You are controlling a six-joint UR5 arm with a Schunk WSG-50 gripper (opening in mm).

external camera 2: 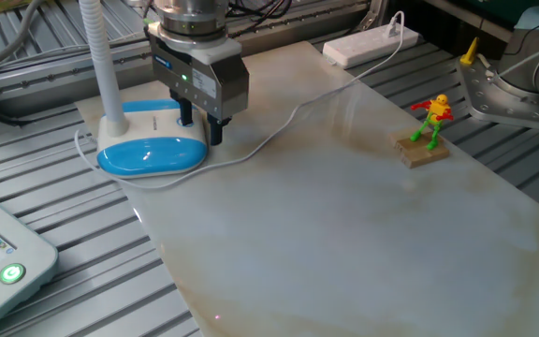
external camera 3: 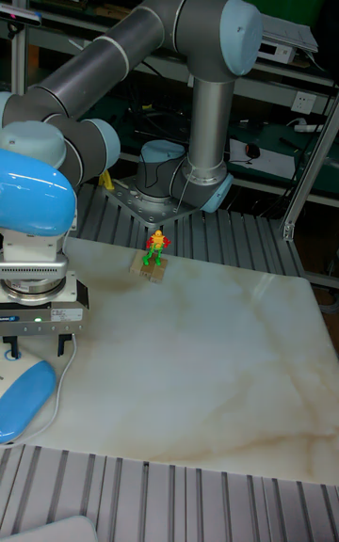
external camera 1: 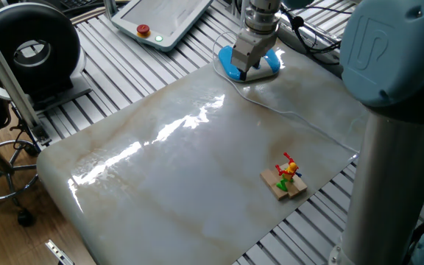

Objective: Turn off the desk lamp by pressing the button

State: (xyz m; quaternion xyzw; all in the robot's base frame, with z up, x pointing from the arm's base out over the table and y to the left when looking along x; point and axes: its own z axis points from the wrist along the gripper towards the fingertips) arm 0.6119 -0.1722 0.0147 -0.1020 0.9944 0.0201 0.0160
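One arm [external camera 3: 141, 43], one marble tabletop [external camera 2: 363, 234] on slatted metal bench. One desk lamp [external camera 2: 148, 150] at tabletop corner, cord [external camera 2: 288, 117] trailing across. One gripper [external camera 2: 201, 124] down on lamp base, two fingers [external camera 2: 216, 131] spread with clear gap. One toy figure [external camera 2: 429, 122] on wood block. Button hidden under gripper, cannot tell contact.

Gripper [external camera 2: 203, 132] over desk lamp [external camera 2: 151, 153] base, at one corner of table [external camera 2: 344, 215].
Lamp neck [external camera 2: 101, 65] upright just beside gripper, on base's far end; cord [external camera 2: 288, 117] trailing from base past gripper to power strip [external camera 2: 371, 44] at table's far edge. Toy figure on block [external camera 2: 426, 131] well apart from gripper, near opposite edge. Pendant [external camera 1: 164, 18] off table, in front of gripper.
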